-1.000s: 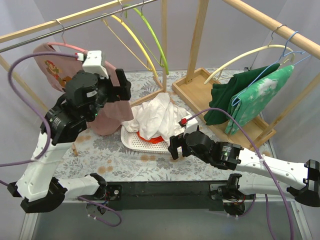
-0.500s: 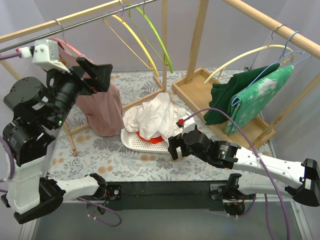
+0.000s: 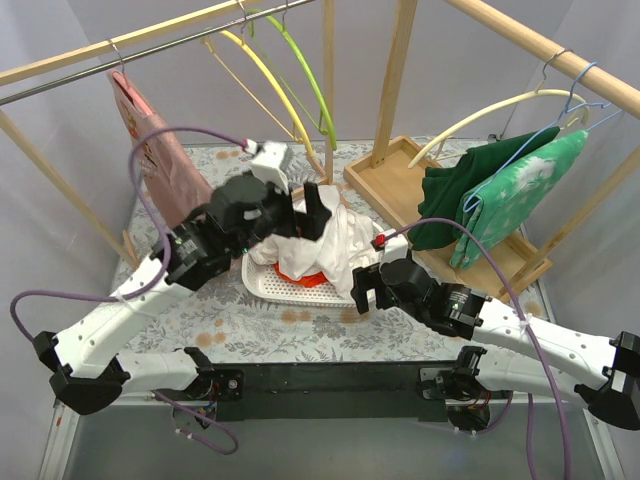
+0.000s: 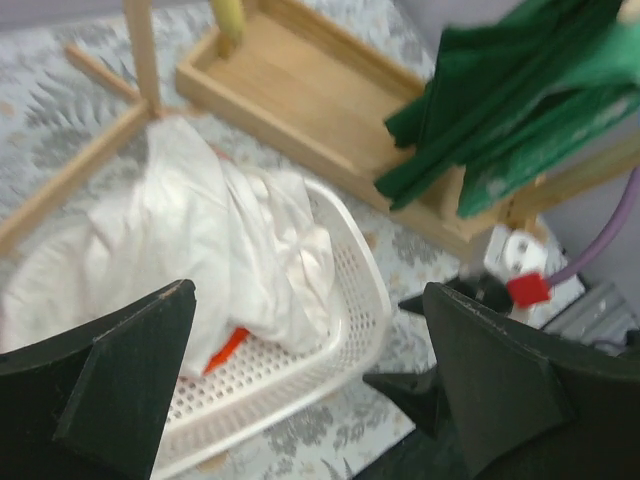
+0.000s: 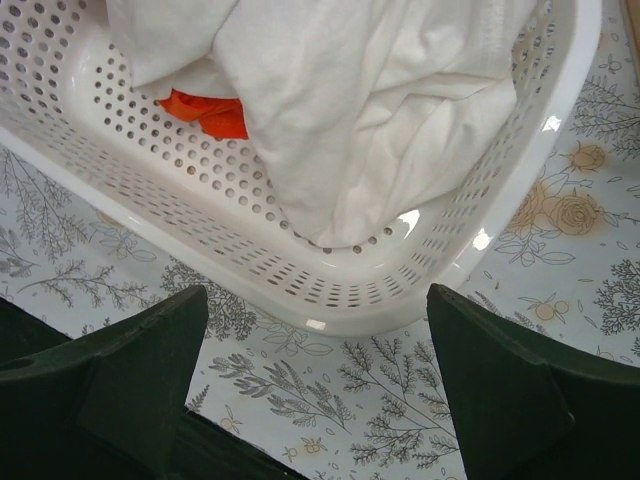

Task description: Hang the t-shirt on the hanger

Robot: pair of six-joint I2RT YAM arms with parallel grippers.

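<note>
The left fingers (image 4: pixel 130 380) are spread wide and empty above crumpled white cloth (image 4: pixel 210 250) in a white perforated plastic basket (image 4: pixel 365 300) at frame centre; the right fingers (image 5: pixel 130 370), equally wide, hover over its near rim. The pink t-shirt (image 3: pixel 160 150) hangs on the thin pink plastic hanger (image 3: pixel 118 66), upper left

hanger (image 3: pixel 121 76) mostly hidden inside t-shirt (image 3: pixel 160 160)
</note>
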